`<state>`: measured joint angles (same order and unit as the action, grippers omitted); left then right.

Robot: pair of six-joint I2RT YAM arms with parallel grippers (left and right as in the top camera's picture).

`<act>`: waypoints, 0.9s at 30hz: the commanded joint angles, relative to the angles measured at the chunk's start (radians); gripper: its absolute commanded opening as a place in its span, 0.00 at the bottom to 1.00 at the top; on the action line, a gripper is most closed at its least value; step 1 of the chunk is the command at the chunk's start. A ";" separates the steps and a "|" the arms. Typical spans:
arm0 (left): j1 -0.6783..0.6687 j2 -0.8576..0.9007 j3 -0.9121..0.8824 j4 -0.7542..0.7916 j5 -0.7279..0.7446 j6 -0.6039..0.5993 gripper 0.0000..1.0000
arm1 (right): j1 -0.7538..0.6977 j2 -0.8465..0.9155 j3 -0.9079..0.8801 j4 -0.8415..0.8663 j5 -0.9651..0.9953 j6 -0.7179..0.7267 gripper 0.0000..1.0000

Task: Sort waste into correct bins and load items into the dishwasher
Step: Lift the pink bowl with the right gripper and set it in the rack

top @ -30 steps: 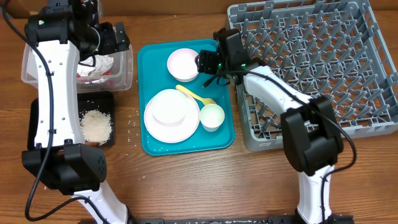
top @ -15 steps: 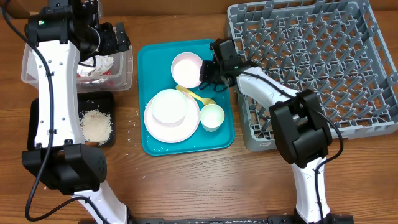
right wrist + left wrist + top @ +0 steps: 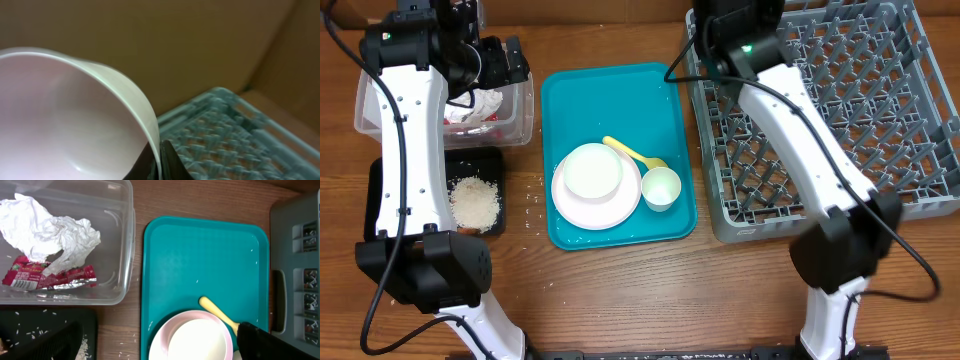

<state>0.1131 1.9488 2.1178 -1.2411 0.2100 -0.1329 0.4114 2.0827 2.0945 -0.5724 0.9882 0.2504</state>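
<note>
The right gripper (image 3: 159,159) had its 2 fingers pinched shut on the rim of the pale-pink bowl (image 3: 65,115), which was tipped on edge in the wrist view. 1 second earlier that bowl sat at the 12 o'clock end of the teal tray (image 3: 610,105). It had since been lifted off and swung up over the 11 o'clock corner of the grey dish rack (image 3: 740,228), though the overhead view did not show the bowl itself. It appeared to hang above the pegs, not yet set among them.

So 1 dish was on its way into the rack. The tray carried the round plate (image 3: 610,215) with a white bowl (image 3: 592,172) on it at 7 o'clock, the small cup (image 3: 661,187) at 4 o'clock and the yellow spoon (image 3: 632,152) near the middle.

The left gripper (image 3: 505,62) had not moved. It hung spread wide and empty over the clear tub (image 3: 525,115) at the table's 10 o'clock, where the napkin (image 3: 45,225) and red wrapper (image 3: 50,277) lay. Rice (image 3: 475,203) lay in the black tray (image 3: 465,165) at 8 o'clock.
</note>
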 commanded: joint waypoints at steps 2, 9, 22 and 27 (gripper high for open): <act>-0.002 -0.008 0.016 -0.001 0.016 -0.017 1.00 | -0.039 0.153 -0.007 0.182 0.265 -0.241 0.04; -0.002 -0.008 0.016 -0.001 0.016 -0.017 1.00 | -0.048 0.308 -0.009 0.279 0.319 -0.394 0.04; -0.002 -0.008 0.016 0.000 0.016 -0.017 1.00 | -0.045 0.317 -0.014 0.038 0.180 -0.223 0.04; -0.002 -0.008 0.016 -0.001 0.016 -0.017 1.00 | -0.038 0.317 -0.014 0.034 0.156 -0.224 0.04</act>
<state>0.1131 1.9488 2.1178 -1.2419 0.2104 -0.1329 0.3622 2.4058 2.0781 -0.5205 1.2083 0.0162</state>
